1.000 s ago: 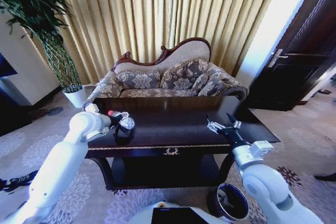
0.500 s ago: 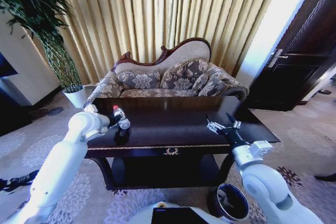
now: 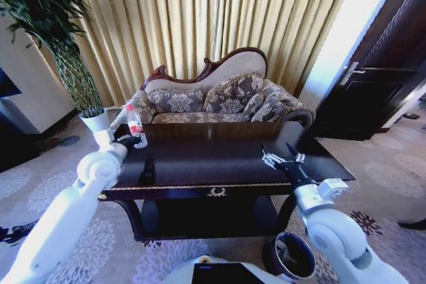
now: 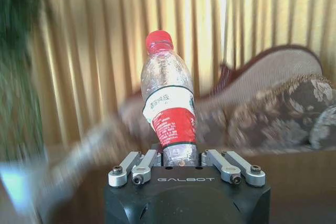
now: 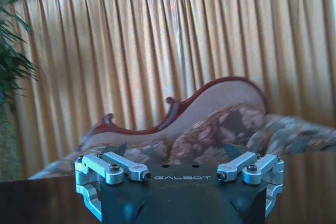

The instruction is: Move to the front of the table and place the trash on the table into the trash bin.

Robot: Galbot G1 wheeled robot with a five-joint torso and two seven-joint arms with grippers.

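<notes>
- Left wrist view: one clear plastic bottle [image 4: 169,111] stands nearly upright from the left gripper [image 4: 181,167] — red cap on top, a white-and-red label around its middle, its base pinched between the fingers [image 4: 140,164].
- Head view: the left gripper [image 3: 126,141] holds that bottle [image 3: 135,123] in the air above the left end of the glossy black table [image 3: 219,161], cap uppermost.
- The right gripper [image 3: 282,159] hovers over the table's right part, fingers spread, nothing between them.
- One dark round trash bin [image 3: 289,255] sits on the carpet below the right arm — well below that gripper.
</notes>
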